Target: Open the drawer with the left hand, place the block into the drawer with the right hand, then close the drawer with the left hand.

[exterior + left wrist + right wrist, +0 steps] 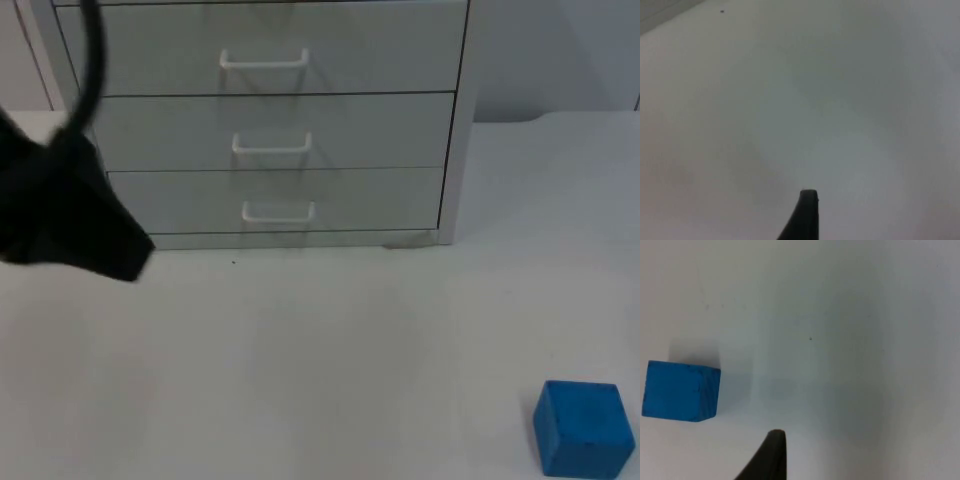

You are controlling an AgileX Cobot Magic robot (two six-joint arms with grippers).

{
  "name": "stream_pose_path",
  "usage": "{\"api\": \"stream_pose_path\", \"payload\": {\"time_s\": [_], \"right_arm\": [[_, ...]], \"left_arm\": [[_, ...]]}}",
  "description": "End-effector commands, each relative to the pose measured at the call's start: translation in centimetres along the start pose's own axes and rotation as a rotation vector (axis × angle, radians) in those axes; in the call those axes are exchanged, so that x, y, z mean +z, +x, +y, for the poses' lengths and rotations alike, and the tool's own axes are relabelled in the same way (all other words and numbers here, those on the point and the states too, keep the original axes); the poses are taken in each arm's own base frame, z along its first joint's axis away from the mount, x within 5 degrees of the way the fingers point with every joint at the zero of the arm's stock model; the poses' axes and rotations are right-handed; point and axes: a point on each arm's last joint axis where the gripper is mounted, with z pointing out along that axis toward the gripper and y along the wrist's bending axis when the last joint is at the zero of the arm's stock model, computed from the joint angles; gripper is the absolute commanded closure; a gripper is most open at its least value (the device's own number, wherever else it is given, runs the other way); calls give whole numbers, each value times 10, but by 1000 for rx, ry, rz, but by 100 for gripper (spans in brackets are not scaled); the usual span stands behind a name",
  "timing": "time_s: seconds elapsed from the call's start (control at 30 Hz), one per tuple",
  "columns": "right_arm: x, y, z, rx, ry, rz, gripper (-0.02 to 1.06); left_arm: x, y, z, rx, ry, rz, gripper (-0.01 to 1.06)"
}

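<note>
**Still at step one: all three drawers shut, block untouched**

Evidently the opening step is the one in hand. At the far left of the top view the left gripper (125, 262) hangs as a dark shape above the white worktop (300, 370), just in front of the pale grey three-drawer cabinet (455, 150) and apart from it. Whether its jaws are spread or pressed together I cannot tell; one black fingertip (807, 210) is all its wrist camera gives, over bare white surface.

Moving right, the cabinet stands at the back of the worktop with all three fronts flush. Each front carries a white bar handle: top handle (264, 60), middle handle (272, 144), bottom handle (279, 211). None is touched.

Next, I judge, the left gripper has to travel right to one of these handles, line its jaws up around the bar, close, and pull straight out. The task does not say which drawer.

Farther right, the blue cube-shaped block (584, 428) sits on the worktop, well apart from the cabinet. The right wrist view has the block (681, 390) upright beside a black fingertip (771, 455) of the right gripper, not touching; its jaw state I cannot tell. That arm waits.

No brand, label or writing can be read anywhere.
</note>
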Motion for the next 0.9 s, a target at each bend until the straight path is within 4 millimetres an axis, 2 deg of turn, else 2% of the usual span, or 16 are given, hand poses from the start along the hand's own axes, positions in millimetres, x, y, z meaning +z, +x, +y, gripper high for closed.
{"api": "stream_pose_path", "payload": {"time_s": [0.0,0.07,0.23,0.4,0.43,0.57,0.6,0.77,0.87], "right_arm": [[0,0,0,5,0,-10,-1],[0,0,0,5,0,-10,-1],[0,-1,0,5,0,-12,-1],[0,-1,-1,7,3,-19,-1],[0,-1,-1,7,3,-19,-1],[0,-2,-1,3,7,-24,-1],[0,-2,-1,3,7,-24,-1],[0,-2,-1,3,7,-26,-1],[0,-2,-1,3,7,-29,-1]], "left_arm": [[10,-6,-10,93,-5,1,24],[21,-10,-21,188,-3,12,24],[37,-19,-36,318,-4,64,24],[71,-34,-50,573,-70,169,24],[71,-34,-50,573,-70,169,24],[105,-37,-52,787,-193,212,24],[105,-37,-52,787,-193,212,24],[135,-44,-45,914,-295,187,24],[146,-45,-44,986,-298,166,24]]}}
